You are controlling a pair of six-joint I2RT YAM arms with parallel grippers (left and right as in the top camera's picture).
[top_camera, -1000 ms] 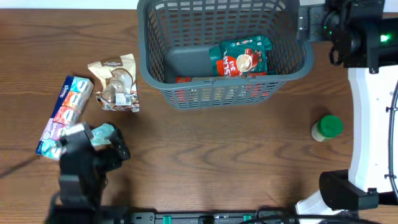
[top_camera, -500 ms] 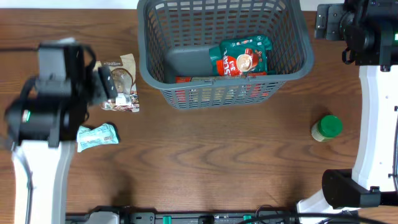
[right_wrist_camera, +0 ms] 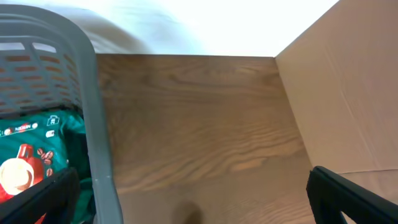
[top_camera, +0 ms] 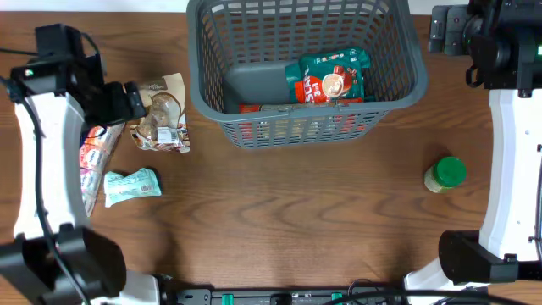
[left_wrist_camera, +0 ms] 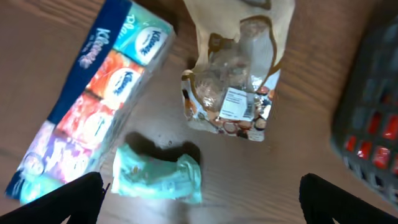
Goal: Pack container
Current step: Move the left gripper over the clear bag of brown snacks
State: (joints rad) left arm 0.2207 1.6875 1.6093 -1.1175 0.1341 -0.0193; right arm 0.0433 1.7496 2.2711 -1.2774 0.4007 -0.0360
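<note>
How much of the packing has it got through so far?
Done: a green coffee packet lies in the basket, plus something red. In hand: nothing; the left fingers and right fingers are open and empty. Left: the tissue pack, snack bag, small mint packet and green-lidded jar sit on the table.

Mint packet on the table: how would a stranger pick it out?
Start at the grey basket and look left to three loose items. The packet lies below the tan bag in the overhead view, beside the long tissue pack. It is the smallest, crumpled, pale mint.
</note>
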